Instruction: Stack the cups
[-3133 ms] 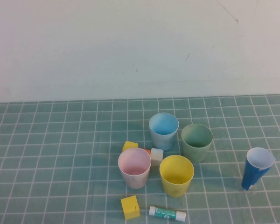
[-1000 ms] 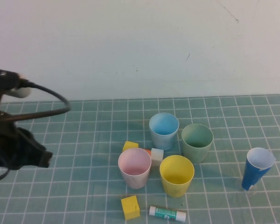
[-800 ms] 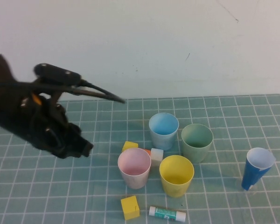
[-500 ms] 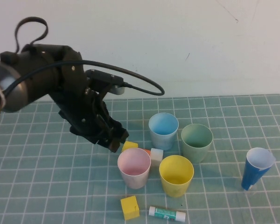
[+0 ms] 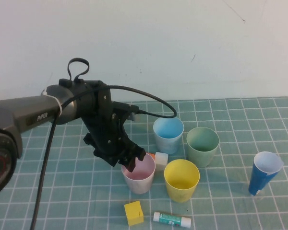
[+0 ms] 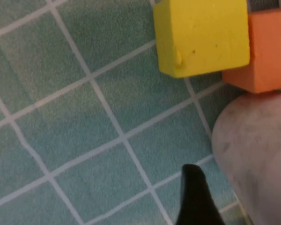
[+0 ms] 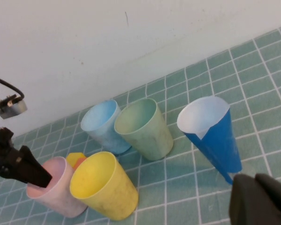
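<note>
Four short cups stand close together in the high view: pink (image 5: 138, 173), yellow (image 5: 181, 180), light blue (image 5: 168, 133) and pale green (image 5: 202, 145). My left gripper (image 5: 133, 163) is open at the pink cup's near-left rim. In the left wrist view one dark finger (image 6: 194, 192) is just outside the pink cup's wall (image 6: 257, 164); the other finger is out of frame. The right wrist view shows the pink (image 7: 51, 190), yellow (image 7: 103, 187), light blue (image 7: 102, 124) and green (image 7: 143, 126) cups. My right gripper (image 7: 254, 199) is shut and empty, near the table's right side.
A taller dark blue cup (image 5: 265, 172) stands at the right, close to my right gripper. A yellow block (image 5: 134, 212) and a glue stick (image 5: 172, 219) lie in front of the cups. A white block (image 5: 161, 160) sits among the cups. A yellow (image 6: 201, 37) and an orange block (image 6: 267, 51) lie behind the pink cup.
My left arm came in from the left edge and swept right and down to the pink cup's rim. The cups and blocks have not moved.
</note>
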Motion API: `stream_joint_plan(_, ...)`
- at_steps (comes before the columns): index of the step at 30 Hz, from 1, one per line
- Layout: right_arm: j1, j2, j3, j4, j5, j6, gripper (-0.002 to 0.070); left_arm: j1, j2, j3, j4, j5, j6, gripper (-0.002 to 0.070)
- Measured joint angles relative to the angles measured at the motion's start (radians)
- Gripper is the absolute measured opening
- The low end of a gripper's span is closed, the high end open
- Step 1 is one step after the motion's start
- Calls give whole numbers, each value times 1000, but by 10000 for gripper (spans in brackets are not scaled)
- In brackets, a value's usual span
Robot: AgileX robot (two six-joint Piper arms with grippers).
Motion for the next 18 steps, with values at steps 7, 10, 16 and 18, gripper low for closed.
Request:
stream_joint_plan(7,0,0,0,0,0,-15,-4,0,34,-2,-19,-36,8,58)
stream_joint_plan(10,0,0,0,0,0,-16,-4,0,16,-2,-7,-36,8,19)
stream_joint_plan(16,0,0,0,0,0,-17,-4,0,-129,-2,7,42,9,8)
stream_joint_plan(18,0,0,0,0,0,-17,-4,-9,-192,-3,9,90,18,8)
